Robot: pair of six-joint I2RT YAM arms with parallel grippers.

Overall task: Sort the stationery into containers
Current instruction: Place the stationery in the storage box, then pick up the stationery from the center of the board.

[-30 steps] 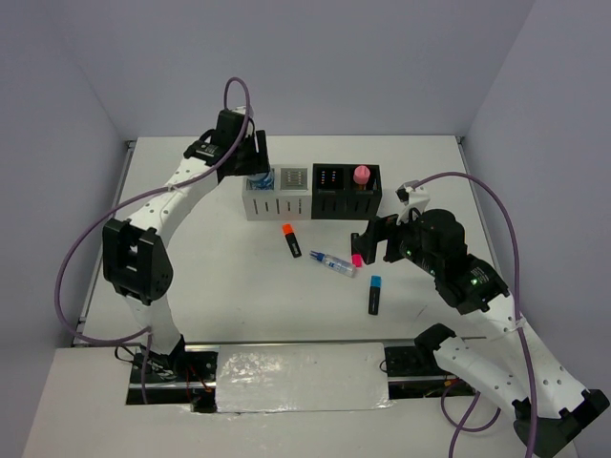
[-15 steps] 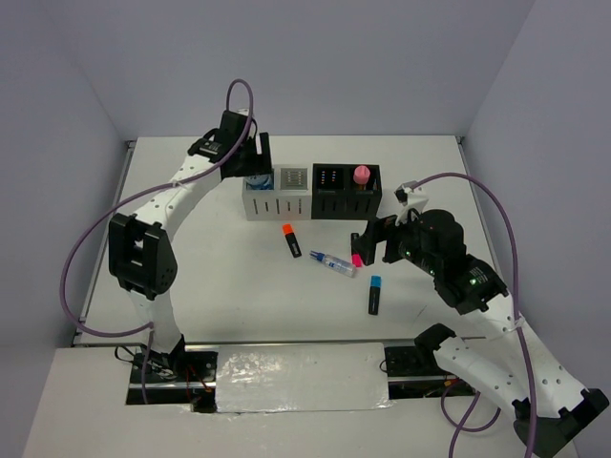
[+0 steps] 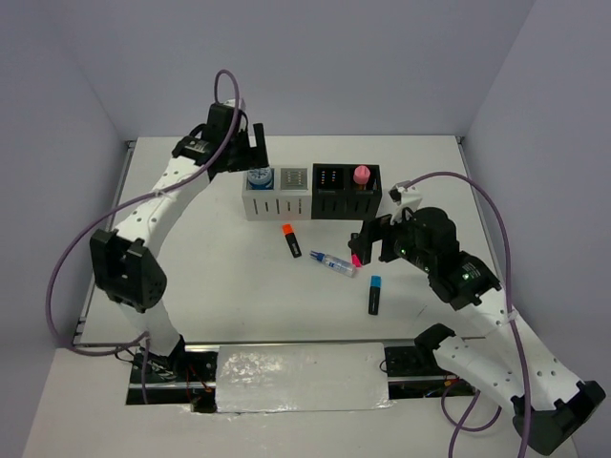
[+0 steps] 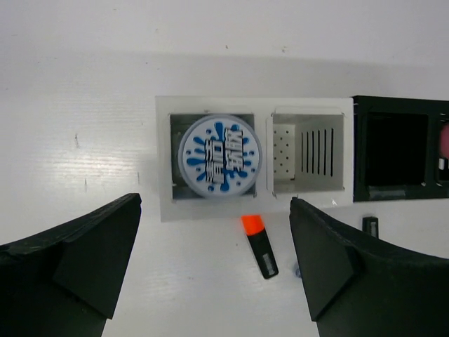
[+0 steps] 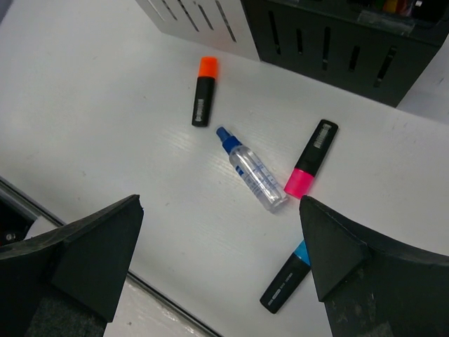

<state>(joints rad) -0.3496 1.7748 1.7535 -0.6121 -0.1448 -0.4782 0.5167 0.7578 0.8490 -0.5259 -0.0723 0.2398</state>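
Both end effectors stand wide open and hold nothing. The left end effector (image 4: 215,210) hangs over the white organiser (image 4: 163,161), where a round tub fills the left compartment. It sits down inside the walls. The right end effector (image 5: 221,207) hovers over the tabletop (image 5: 105,105). There the clear tube (image 5: 254,171) lies just beside the pink highlighter (image 5: 311,158), so a grab could catch both or roll the tube away. The tub's blue lettering is unreadable.

Round tub in L compartment of L organiser (image 4: 210,210); R organiser (image 3: 346,202) just beside it; tube (image 5: 252,170) & 3 highlighters (image 5: 203,100) on table (image 3: 210,277) in front.
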